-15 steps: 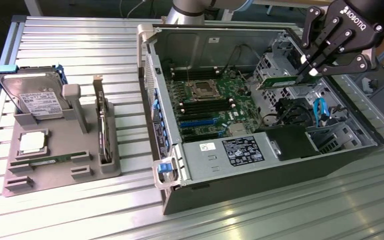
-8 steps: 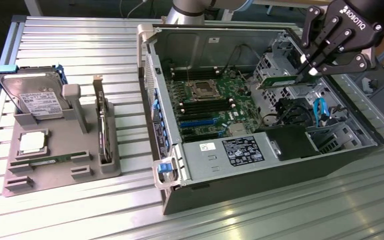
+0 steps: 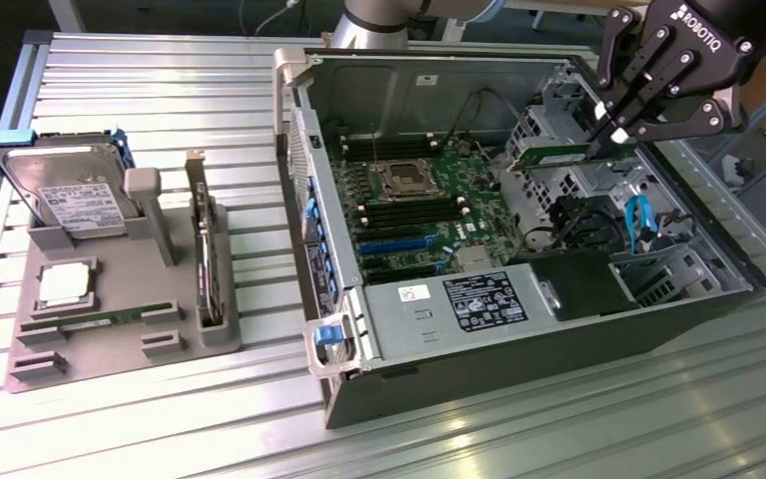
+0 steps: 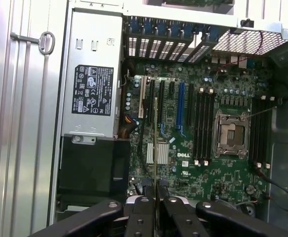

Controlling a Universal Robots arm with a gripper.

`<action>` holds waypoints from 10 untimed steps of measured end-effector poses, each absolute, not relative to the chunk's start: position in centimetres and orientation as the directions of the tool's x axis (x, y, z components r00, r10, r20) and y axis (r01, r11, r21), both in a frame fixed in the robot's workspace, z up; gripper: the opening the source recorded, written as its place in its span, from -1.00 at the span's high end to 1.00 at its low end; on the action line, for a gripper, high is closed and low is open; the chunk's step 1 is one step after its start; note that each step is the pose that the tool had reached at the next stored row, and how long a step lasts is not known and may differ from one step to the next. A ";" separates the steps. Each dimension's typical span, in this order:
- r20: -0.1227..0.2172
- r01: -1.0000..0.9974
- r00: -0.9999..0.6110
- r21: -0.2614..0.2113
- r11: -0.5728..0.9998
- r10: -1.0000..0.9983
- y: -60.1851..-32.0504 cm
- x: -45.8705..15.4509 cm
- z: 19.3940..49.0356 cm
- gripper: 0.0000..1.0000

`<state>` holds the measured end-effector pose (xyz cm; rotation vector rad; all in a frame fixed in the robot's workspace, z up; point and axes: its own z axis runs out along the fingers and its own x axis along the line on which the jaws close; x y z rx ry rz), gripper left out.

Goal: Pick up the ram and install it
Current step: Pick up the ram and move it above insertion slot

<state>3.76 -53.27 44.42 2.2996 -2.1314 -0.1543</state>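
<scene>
Ram (image 3: 550, 155) in hand (image 3: 606, 140) over case (image 3: 397, 85); tray (image 3: 124, 344) beside case, exterior view's left.

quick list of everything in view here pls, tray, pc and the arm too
table: one, silver slatted metal, under everything
tray: one, grey, on the exterior view's left
hard drive: one, silver, propped at the tray's far end
processor chip: one, silver, flat in the tray
second ram: one, green, lying in the tray
upright board: one, dark, on edge in the tray
computer case: one, black and grey, open, on the exterior view's right
motherboard: one, green, inside the case
power supply: one, silver, inside the case
ram: one, green, held over the open case
gripper: one, black, shut on the ram
</scene>
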 end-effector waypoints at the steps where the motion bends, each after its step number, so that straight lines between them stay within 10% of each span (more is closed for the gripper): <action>1: -0.070 -0.995 0.073 0.069 -0.078 -0.995 -53.2 3.8 44.4 0.73; 10: -0.070 -0.995 0.073 0.068 -0.078 -0.995 -51.6 3.8 44.4 0.73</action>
